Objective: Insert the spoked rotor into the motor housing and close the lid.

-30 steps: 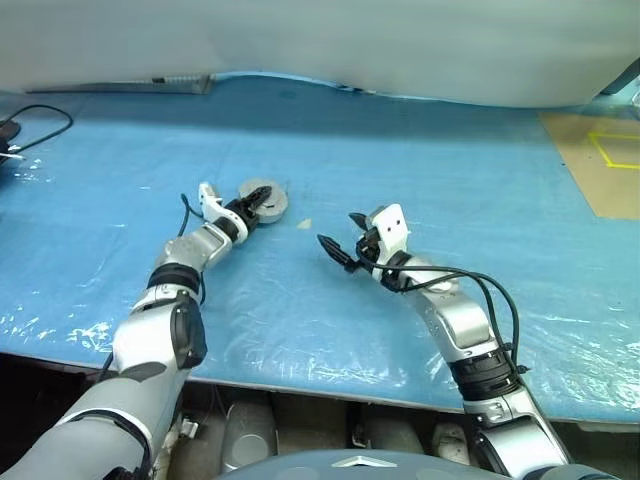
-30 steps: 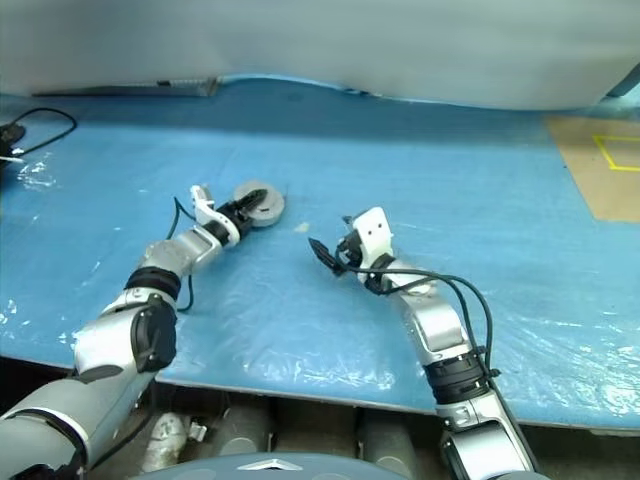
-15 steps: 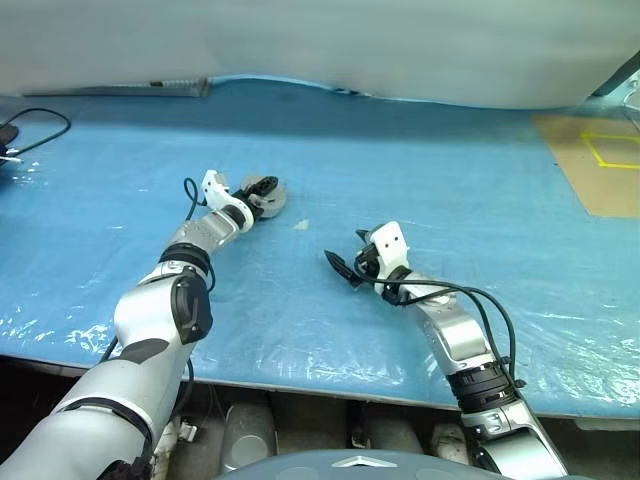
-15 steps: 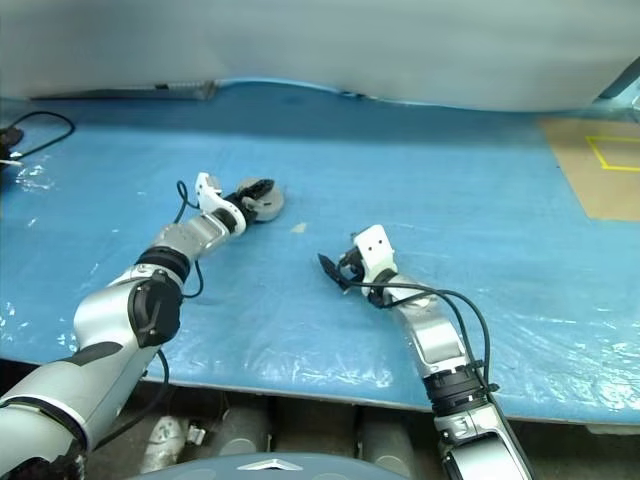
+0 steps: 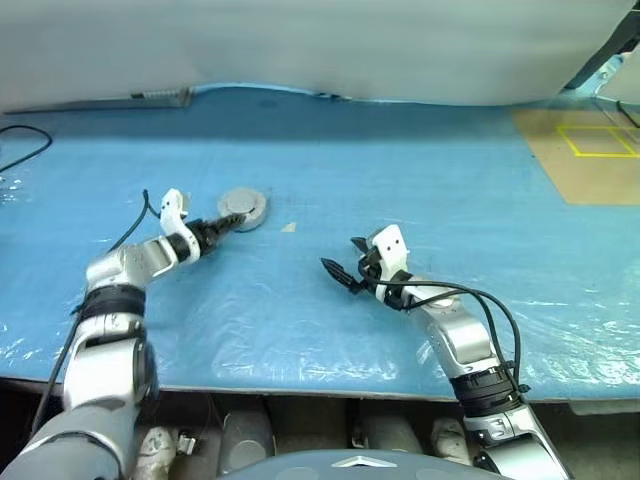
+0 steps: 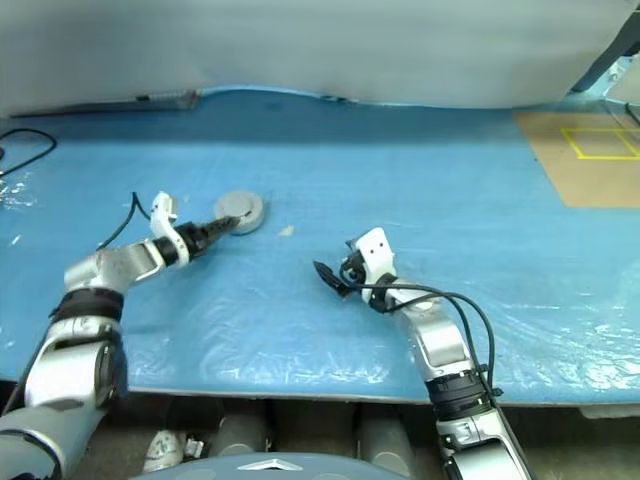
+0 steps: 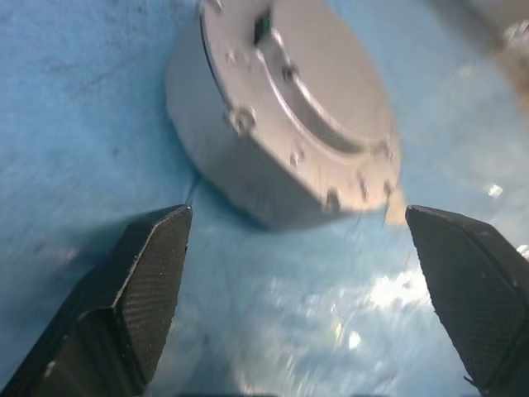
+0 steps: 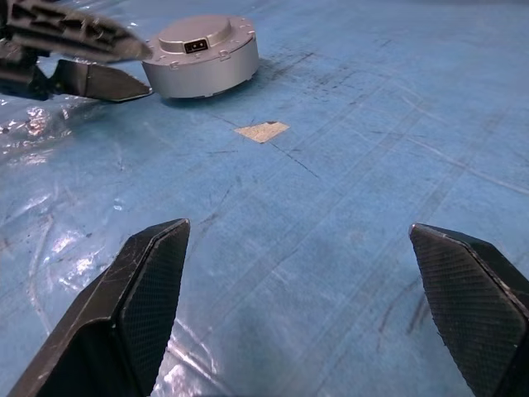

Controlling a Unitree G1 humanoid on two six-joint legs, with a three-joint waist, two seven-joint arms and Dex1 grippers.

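Note:
The motor housing point(image 5: 243, 208) is a short silver-grey cylinder standing on the blue sheet left of the middle. The lid point(image 8: 195, 33) lies flat on top of it, so the inside is covered. The spoked rotor is hidden. My left gripper point(image 5: 221, 229) is open just short of the housing's near-left side, its fingers point(image 7: 153, 269) spread less wide than the housing and not touching it. My right gripper point(image 5: 338, 271) is open and empty, low over the sheet to the right of the housing and pointing towards it.
A small beige scrap point(image 5: 288, 227) lies on the sheet between the housing and my right gripper. A black cable point(image 5: 22, 142) runs at the far left. A brown board with yellow lines point(image 5: 578, 152) lies at the back right. The table's front edge is close.
My left gripper has opened, let go of the housing and drawn back to the left and towards me. The housing stays in place. The right gripper has barely moved.

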